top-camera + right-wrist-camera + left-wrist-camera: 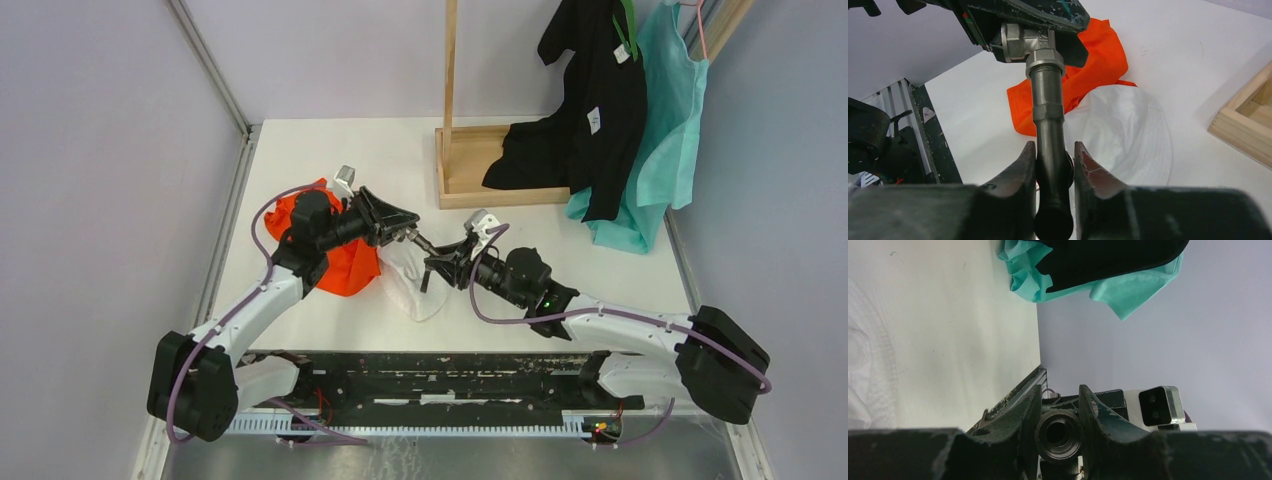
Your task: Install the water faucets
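The water faucets' two parts meet in mid-air above the table. My left gripper (405, 230) is shut on the silvery valve body (1020, 42); its round threaded opening (1059, 432) faces the left wrist camera between the jaws (1060, 405). The dark spout pipe (1048, 120) runs from the valve body's collar down between the jaws of my right gripper (1054, 160), which are closing on it from both sides. From above, the right gripper (434, 262) faces the left one, and the pipe (422, 242) bridges them. The cross handle is hidden.
An orange cloth (345, 265) and a white hat (415, 290) lie on the table under the grippers. A wooden stand (470, 170) stands at the back, with black (590, 110) and teal (665, 130) garments hanging to its right.
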Robot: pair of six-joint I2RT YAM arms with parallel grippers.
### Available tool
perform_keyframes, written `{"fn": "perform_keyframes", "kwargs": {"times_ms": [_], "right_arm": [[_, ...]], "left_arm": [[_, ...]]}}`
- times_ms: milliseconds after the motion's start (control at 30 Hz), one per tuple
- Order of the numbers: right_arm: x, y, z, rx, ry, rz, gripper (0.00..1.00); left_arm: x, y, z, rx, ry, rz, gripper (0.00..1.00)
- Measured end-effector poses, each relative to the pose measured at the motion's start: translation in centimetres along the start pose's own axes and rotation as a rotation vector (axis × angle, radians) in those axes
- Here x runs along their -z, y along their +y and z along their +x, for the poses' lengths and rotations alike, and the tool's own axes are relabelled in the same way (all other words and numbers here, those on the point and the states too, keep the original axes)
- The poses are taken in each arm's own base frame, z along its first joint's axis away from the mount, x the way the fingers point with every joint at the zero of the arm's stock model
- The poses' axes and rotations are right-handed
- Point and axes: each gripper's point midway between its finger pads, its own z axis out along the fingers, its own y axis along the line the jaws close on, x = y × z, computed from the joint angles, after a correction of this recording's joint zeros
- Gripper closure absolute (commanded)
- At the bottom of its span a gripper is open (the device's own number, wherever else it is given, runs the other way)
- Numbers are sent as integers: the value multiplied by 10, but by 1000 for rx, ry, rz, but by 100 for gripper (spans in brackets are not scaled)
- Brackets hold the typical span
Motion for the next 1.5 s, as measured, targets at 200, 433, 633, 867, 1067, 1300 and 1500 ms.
{"fn": "perform_keyframes", "kwargs": {"times_ms": [200,433,633,867,1067,1300,1500], "right_arm": [[-3,3,4,-36,17,-8,100],[8,1,1,-34,47,13,100],[24,-3,5,39,112,30,100],[28,-6,9,94,151,33,100],[29,-7,13,110,169,32,100],[28,-5,10,114,163,22,100],[28,-4,10,114,163,19,100]], "left_arm": [[2,4,-2,8,-14,-14,97],[4,2,8,7,35,-1,43],[8,-14,20,-33,123,35,28],[7,-10,28,-31,194,34,28],[10,-3,35,-66,252,-7,26],[15,-2,39,-150,296,-32,34],[18,7,44,-166,325,-59,52]]}}
